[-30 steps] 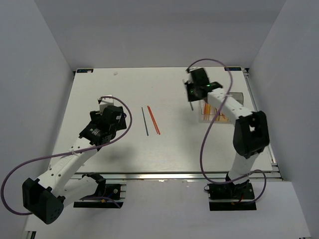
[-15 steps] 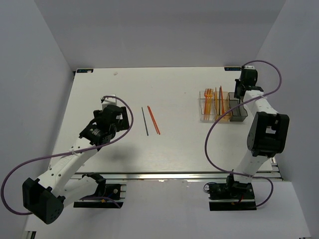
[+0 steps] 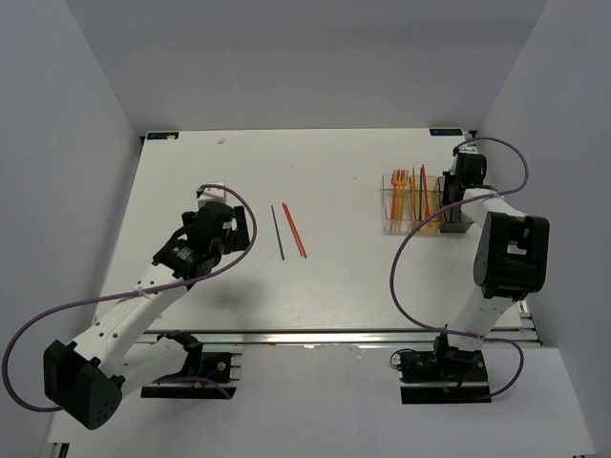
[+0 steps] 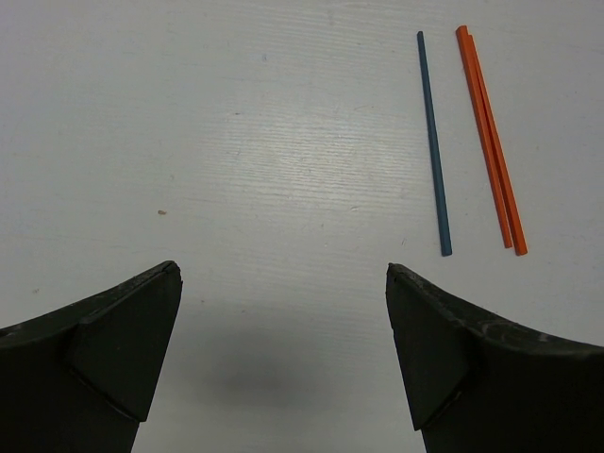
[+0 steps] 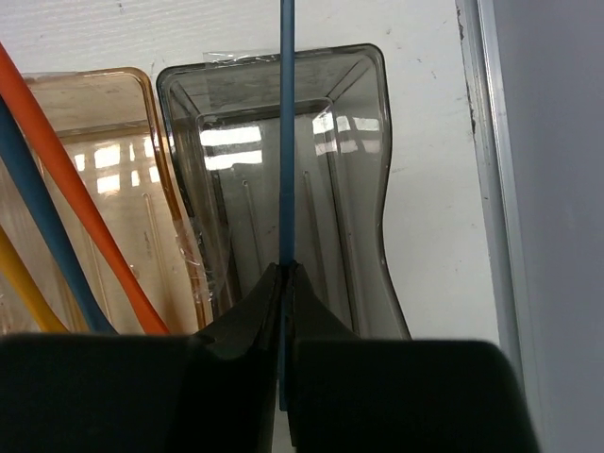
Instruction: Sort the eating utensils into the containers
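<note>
Nearest to you, in the left wrist view, your left hand [image 4: 281, 276] hangs over the bare tabletop [image 4: 236, 132]; its two fingers are wide apart and nothing is between them. Higher in that frame, at the upper right, the loose blue stick [image 4: 433, 142] lies flat on the tabletop. Just beside it on the right lie two orange sticks [image 4: 491, 142], which touch each other along their length. In the top view these three pieces are a little left of the centre, to the right of the left hand.

Farther away, at the right of the top view, stand side by side the clear bin [image 3: 391, 221], the amber bin [image 3: 430, 225] and the grey bin [image 3: 464, 221], which the right arm [image 3: 511, 253] partly covers. Orange and yellow utensils [image 3: 401, 191] lean in the clear and amber bins. In the right wrist view your right hand [image 5: 284, 276] is pressed together on the gripped blue stick [image 5: 287, 142]. This stick runs straight up the frame, across the middle of the grey bin. Whether its tip is inside the bin, you cannot tell
</note>
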Robot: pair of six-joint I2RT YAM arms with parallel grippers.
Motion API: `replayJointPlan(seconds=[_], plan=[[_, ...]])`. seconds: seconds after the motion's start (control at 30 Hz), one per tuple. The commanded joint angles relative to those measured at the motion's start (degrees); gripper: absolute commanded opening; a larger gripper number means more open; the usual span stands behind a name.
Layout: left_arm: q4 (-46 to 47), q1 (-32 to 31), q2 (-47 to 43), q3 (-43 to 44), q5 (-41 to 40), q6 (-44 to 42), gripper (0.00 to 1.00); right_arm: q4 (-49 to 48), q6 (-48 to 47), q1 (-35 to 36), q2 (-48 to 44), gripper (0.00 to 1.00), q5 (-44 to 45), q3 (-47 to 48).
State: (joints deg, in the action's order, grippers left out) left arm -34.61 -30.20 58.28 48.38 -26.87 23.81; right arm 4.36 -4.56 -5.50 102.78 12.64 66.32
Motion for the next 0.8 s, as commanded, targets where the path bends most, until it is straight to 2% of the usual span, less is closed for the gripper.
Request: replayJointPlan(seconds=[0.0,0.03,0.2,0.23,0.33,0.43,0.5,0.53,0.57,0.6,0.63,0.77], plan=[[0.9,0.0,-1.4,-0.4,0.8,-0.5,0.98,-3.7,0.2,0.0,-1.7,0.08,-1.0,-0.4],[0.9,0.0,-1.4,-0.4,0.8,-0.4,0.98,-3.7,0.2,0.0,-2.0,0.18,-1.0,-0.4],[0.7,0.0,-1.4,-0.5,0.6,-0.5,0.98,-2.7,1.2,0.0,-3.5,0.36,-2.4,0.6],[0.7,0.0,-1.4,-0.4,0.6,-0.5,0.98,-1.6,1.5,0.0,-3.8,0.50,-2.7,1.4],[0.5,0.0,-1.3,-0.3,0.0,-0.5,0.98,0.2,3.8,0.2,-6.1,0.53,-4.6,2.3],[0.0,0.0,-1.2,-0.1,-1.9,-0.3,0.98,1.2,7.1,3.5,-10.7,0.52,-4.8,1.5],[-0.5,0.0,-1.1,0.0,-3.5,0.1,0.98,1.2,8.1,11.5,-14.4,0.53,-2.0,0.3],[-0.8,0.0,-1.0,0.2,-4.8,0.6,0.98,1.0,8.5,15.0,-15.2,0.58,-0.1,-0.5],[-1.5,0.0,-0.8,0.5,-7.6,1.1,0.98,0.7,9.0,22.0,-15.9,0.60,2.6,-1.8],[-1.9,0.0,-0.8,0.7,-9.0,1.4,0.98,0.0,9.9,25.2,-16.0,0.63,2.6,-2.6],[-2.3,0.1,-0.8,0.8,-10.4,2.2,0.98,-0.6,13.1,27.7,-15.6,0.76,2.1,-3.2],[-2.5,0.6,-1.4,0.8,-12.9,2.6,0.98,1.3,17.8,39.8,-7.6,0.84,0.3,0.3]])
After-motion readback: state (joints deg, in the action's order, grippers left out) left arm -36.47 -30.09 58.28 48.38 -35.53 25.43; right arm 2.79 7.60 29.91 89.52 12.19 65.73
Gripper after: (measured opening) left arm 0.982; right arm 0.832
